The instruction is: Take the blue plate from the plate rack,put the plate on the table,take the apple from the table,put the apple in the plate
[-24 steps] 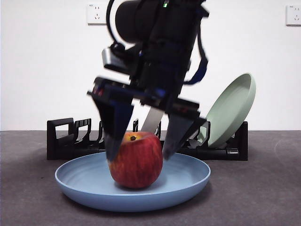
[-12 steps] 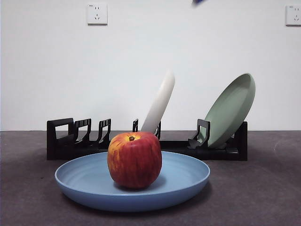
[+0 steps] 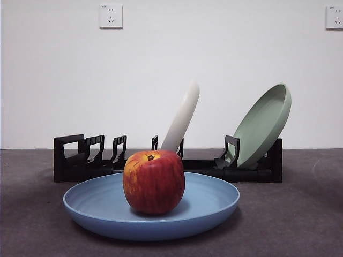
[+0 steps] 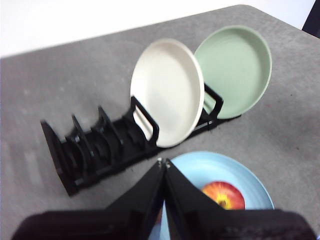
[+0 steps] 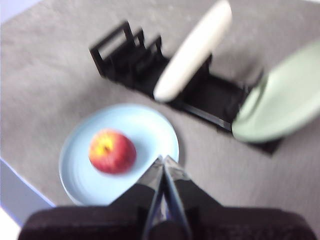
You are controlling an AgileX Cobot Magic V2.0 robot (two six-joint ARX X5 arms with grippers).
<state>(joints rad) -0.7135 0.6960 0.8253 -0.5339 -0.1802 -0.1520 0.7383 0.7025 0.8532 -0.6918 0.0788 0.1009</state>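
Left to right in the front view: long low black plastic plate rack [image 3: 166, 163] sits at the back on the dark grey matte table [image 3: 300, 219]; its left slots are empty, a cream-white plate [image 3: 182, 118] leans mid-rack, and a sage-green plate [image 3: 263, 126] leans at the right end. In front of the rack, the wide matte light-blue plate [image 3: 209, 206] lies flat on the table, and the round red apple with yellow-orange streaks [image 3: 154, 182] stands upright on it, a little left of the plate's centre, stem dimple up.

Neither arm shows in the front view. Left gripper [image 4: 163, 162]: jaws pressed together, holding nothing, high above the table. Right gripper [image 5: 163, 161]: jaws likewise closed and empty, above the plate's rim on the rack side; that view is motion-blurred.

Judgement: both placements look done; nothing left but parking the arms.

Handling, if a regrasp is needed: the apple looks firm, smooth and somewhat slick, moderately heavy, and can roll. Take it across its widest girth from above, with the jaws either side of the stem. The plate looks stiff and light; pinch its raised rim.
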